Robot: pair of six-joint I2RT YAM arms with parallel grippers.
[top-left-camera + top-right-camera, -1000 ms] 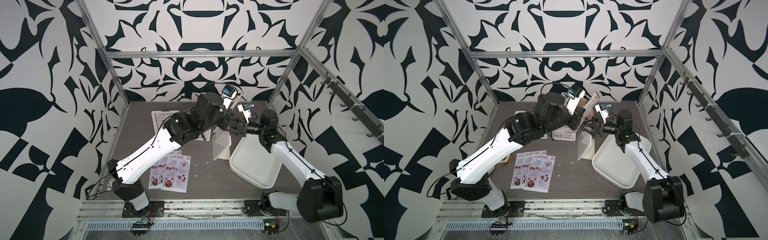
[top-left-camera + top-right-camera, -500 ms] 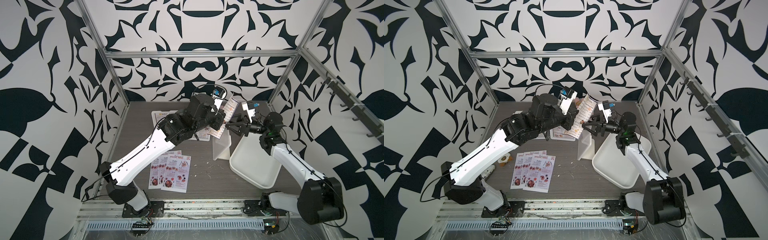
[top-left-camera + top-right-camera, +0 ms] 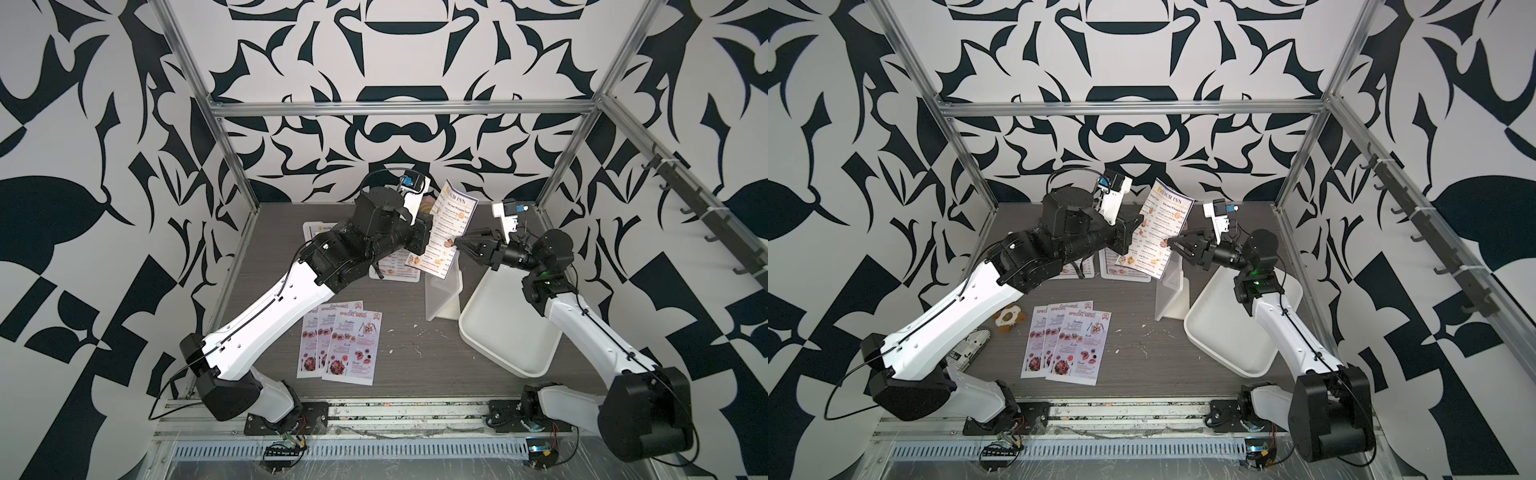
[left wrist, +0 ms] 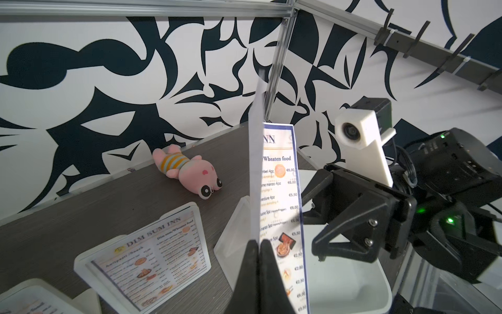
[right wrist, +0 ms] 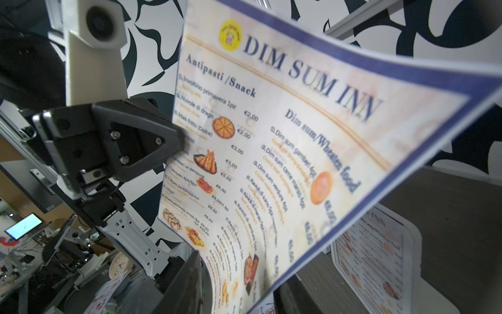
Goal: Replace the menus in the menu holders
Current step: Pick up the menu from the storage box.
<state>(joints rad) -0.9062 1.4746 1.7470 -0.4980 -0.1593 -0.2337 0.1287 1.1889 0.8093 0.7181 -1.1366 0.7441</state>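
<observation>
A: What's up in the air?
B: A white menu [image 3: 451, 232], upright and a bit tilted, pinched at one long edge by the left fingers [image 3: 427, 232].
A: And the right arm?
B: The right fingers [image 3: 471, 240] are spread at the sheet's opposite edge, above an empty holder [image 3: 442, 297] that stands just beside the white tray [image 3: 507, 332].
A: On the worktop [image 3: 415, 374]?
B: Three pink menus [image 3: 340, 345], fanned and overlapping, and two more white menus propped up in holders, partly hidden by the left arm.

Left gripper [image 3: 422, 235]: it moves left with the DIM SUM INN menu [image 3: 451, 226].
DIM SUM INN menu: it turns and shows more of its front.
Right gripper [image 3: 459, 245]: its jaws come closer together at the menu's right edge.
</observation>
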